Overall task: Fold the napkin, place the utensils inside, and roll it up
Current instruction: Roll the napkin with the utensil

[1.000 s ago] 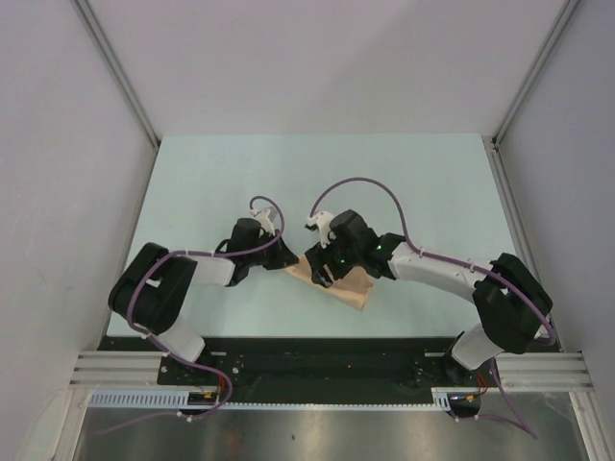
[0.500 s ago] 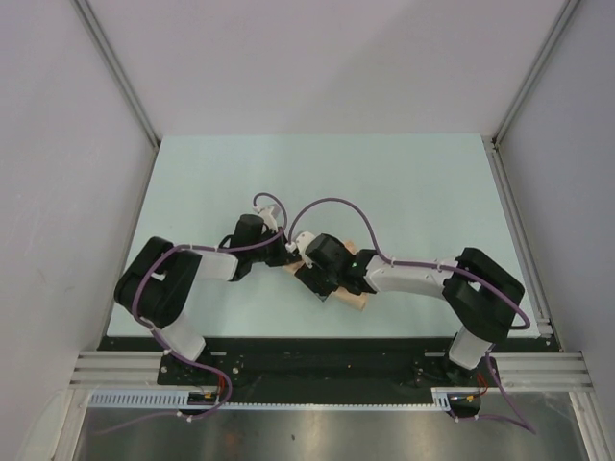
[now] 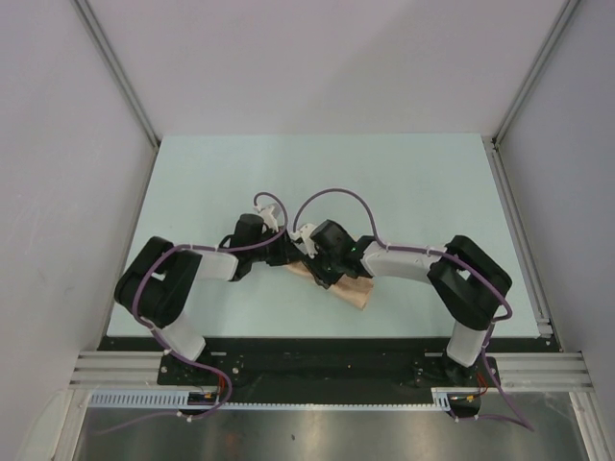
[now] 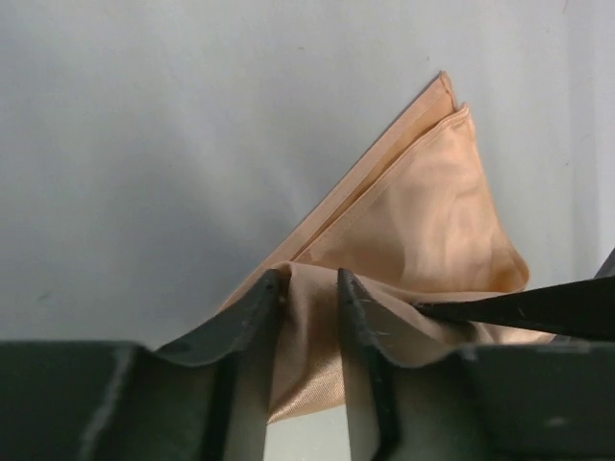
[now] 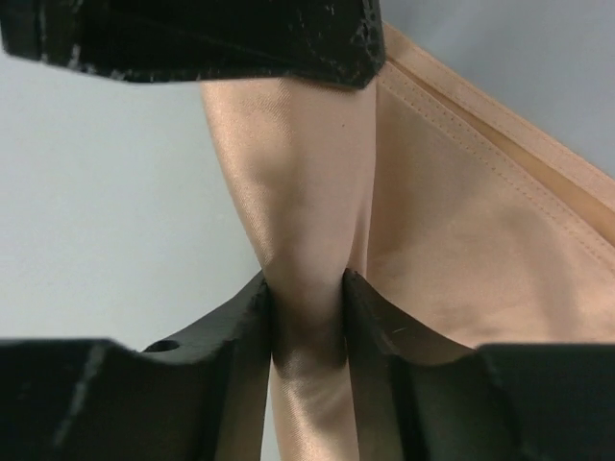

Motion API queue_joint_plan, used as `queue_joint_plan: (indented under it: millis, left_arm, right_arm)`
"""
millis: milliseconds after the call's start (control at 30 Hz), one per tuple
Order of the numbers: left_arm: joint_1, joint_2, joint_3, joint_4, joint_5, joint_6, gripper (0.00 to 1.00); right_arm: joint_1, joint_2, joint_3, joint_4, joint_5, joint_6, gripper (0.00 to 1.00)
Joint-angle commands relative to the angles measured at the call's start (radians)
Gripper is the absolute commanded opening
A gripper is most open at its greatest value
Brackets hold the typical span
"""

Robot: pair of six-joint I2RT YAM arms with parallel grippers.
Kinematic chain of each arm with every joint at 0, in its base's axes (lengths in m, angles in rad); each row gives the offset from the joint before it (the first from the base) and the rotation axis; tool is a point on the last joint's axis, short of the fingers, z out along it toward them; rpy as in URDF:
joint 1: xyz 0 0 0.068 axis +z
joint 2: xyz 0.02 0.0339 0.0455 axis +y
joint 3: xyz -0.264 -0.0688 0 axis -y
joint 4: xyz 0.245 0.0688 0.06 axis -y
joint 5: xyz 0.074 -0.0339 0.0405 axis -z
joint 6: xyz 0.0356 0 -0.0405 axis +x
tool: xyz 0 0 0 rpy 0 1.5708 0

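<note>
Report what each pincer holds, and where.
Right pincer pinches a bunched fold of the napkin. Left pincer straddles another fold; grip unclear.

1. The peach napkin (image 3: pixel 352 291) lies folded on the pale table (image 3: pixel 404 182), near its front edge.
2. The left gripper (image 3: pixel 291 257) and the right gripper (image 3: pixel 312 269) meet at the napkin's left end, almost touching each other.
3. Both arms bend inward from their bases.
4. Purple cables (image 3: pixel 336 197) loop above the wrists.
5. Both jaws stand partly open around napkin folds.

Pale green table (image 3: pixel 423 192), plain grey walls (image 3: pixel 317 58)
</note>
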Motion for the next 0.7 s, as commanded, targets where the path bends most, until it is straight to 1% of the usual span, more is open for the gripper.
queue_joint_plan:
  millis: [0, 33, 67, 167, 233, 333, 667]
  left_arm:
    - [0.028, -0.052, 0.004, 0.017, 0.013, 0.017, 0.49]
    - [0.038, -0.066, -0.01, 0.016, 0.008, 0.014, 0.55]
    - [0.058, -0.095, -0.019, 0.017, 0.005, 0.014, 0.62]
    - [0.091, -0.164, -0.059, 0.022, -0.006, 0.014, 0.7]
    - [0.099, -0.19, -0.082, 0.025, -0.007, 0.02, 0.71]
    - [0.101, -0.213, -0.096, 0.03, 0.014, 0.026, 0.72]
    - [0.101, -0.144, -0.097, 0.088, 0.109, -0.005, 0.69]
  right_arm:
    - [-0.071, 0.011, 0.017, -0.032, -0.272, 0.047, 0.34]
    - [-0.082, 0.017, 0.009, -0.031, -0.339, 0.062, 0.33]
    - [-0.102, 0.023, 0.006, -0.031, -0.37, 0.072, 0.31]
    - [-0.149, 0.041, -0.017, -0.008, -0.504, 0.119, 0.29]
    - [-0.175, 0.055, -0.028, 0.023, -0.604, 0.148, 0.29]
    - [-0.214, 0.086, -0.031, 0.052, -0.706, 0.194, 0.29]
    - [-0.315, 0.189, 0.0, 0.089, -0.866, 0.271, 0.29]
